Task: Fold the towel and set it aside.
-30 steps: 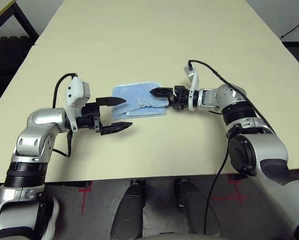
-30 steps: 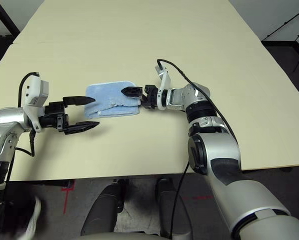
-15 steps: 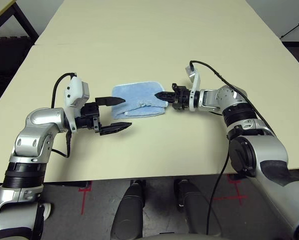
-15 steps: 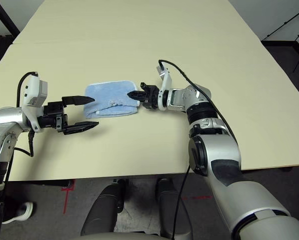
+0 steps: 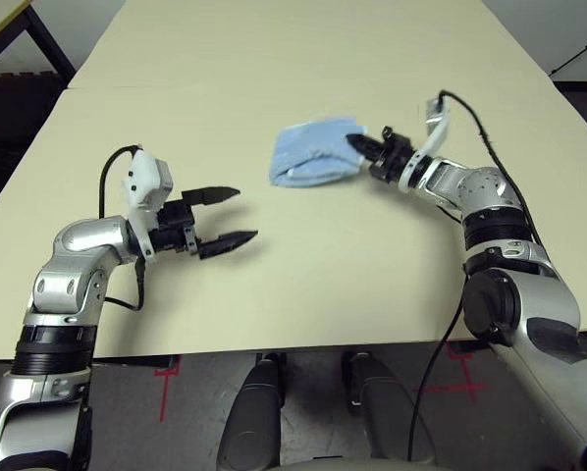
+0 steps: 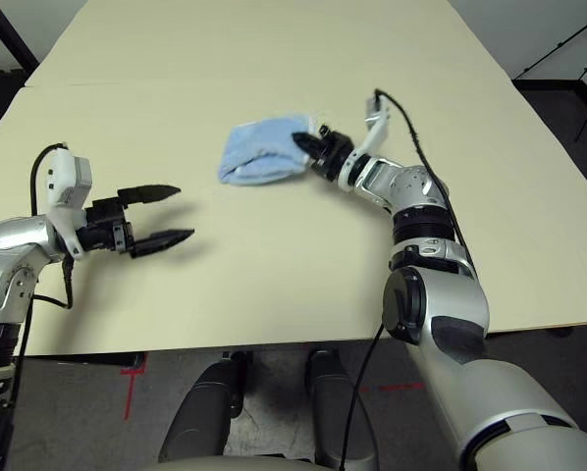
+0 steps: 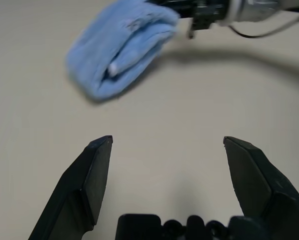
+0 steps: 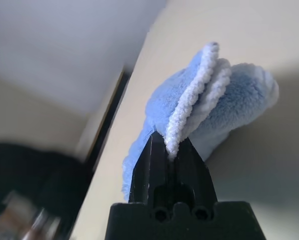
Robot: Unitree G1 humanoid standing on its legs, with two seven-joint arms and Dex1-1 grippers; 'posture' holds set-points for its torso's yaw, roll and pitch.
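The right hand (image 5: 364,148) is clamped shut on the white-edged corner of the towel (image 5: 313,154), which hangs as a folded blue bundle at the far right-centre part of the surface (image 5: 274,59), its lower side at or just above the top; whether it touches I cannot tell. The grip looks thin: the right wrist view shows only the stacked white edges pinched between the fingers (image 8: 144,170), so one layer could slip out and the fold would fall open. Dragging the bundle across the surface could also peel the lower layers back and undo the fold. If the release comes while the towel is tilted, it may flop and unroll. The left hand (image 5: 227,216) hovers open, well apart from the towel, too far off to steady it.
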